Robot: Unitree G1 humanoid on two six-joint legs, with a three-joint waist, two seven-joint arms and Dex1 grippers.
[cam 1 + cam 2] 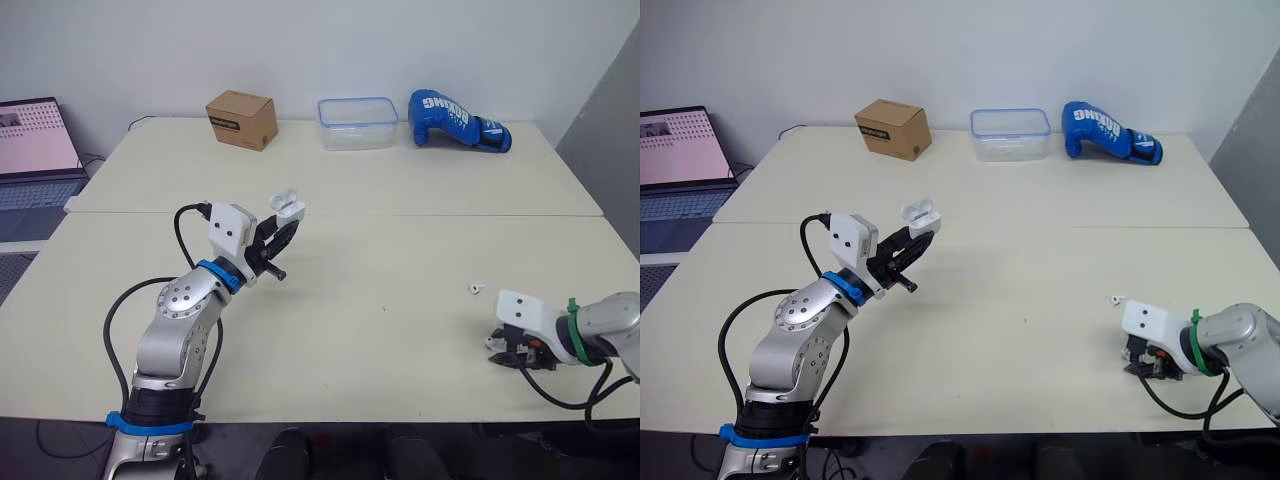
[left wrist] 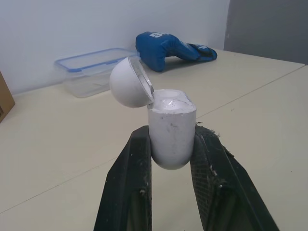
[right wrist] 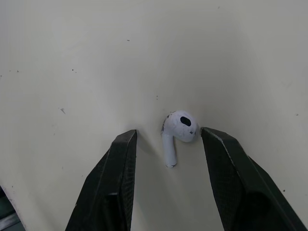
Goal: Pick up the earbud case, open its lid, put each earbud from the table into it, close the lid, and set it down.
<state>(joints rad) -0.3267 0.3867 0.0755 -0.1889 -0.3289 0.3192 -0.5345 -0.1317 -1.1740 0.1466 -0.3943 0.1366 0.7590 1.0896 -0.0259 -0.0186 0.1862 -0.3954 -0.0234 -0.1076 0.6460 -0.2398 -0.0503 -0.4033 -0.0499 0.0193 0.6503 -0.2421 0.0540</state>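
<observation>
My left gripper is raised above the left half of the table, shut on the white earbud case. The case stands upright between the fingers with its lid hinged open; I cannot tell what is inside. At the table's front right, my right gripper is down at the surface. In the right wrist view it is open, with one white earbud lying on the table between its fingers. A second small white earbud lies on the table just beyond that gripper.
Along the far edge stand a cardboard box, a clear plastic container with a blue rim and a blue boxing glove. A laptop sits off the table's left side. A seam runs across the table.
</observation>
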